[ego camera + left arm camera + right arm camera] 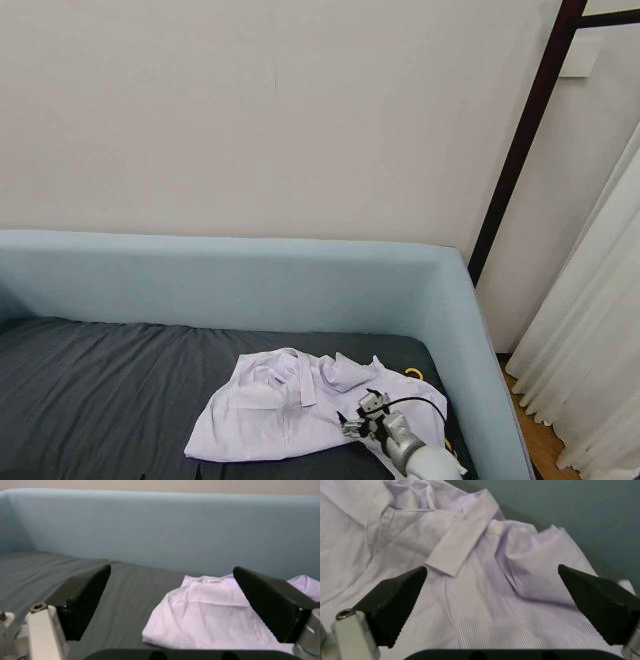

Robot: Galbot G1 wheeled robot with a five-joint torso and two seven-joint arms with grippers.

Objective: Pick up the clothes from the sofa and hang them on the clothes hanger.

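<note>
A: Nearest first. Right arm?

B: Right gripper (pixel 362 415) sits low at the near right edge of the shirt (pixel 285 415), close over the cloth. Contact: cannot tell. Jaws wide apart, not closed on anything. From its wrist camera, striped fabric with a folded band lies directly below the black fingers (pixel 400 600).

A: Left arm?

B: Left gripper (pixel 171 569) hovers above the seat (pixel 100 390). Jaws spread as well, gripping nothing. The shirt lies beyond it on the same surface.

A: The shirt itself?

B: Pale lilac, fine stripe. Crumpled in a low, flattish heap on the right part of the seat, near the armrest (pixel 470 370). Not lifted.

A: Surface?

B: Seat covered in dark grey fabric, faintly wrinkled, running off to the left. A light blue padded backrest (pixel 220 280) runs along behind it and turns a corner on the right into the armrest, same blue.

A: Room beyond?

B: Plain off-white wall (pixel 250 120) above the backrest. A dark wooden post (pixel 520 140) rises on a slant from behind the sofa's right corner. Far right, a white curtain (pixel 590 380) hangs in folds, with a strip of wooden floor (pixel 540 455) at its foot.
</note>
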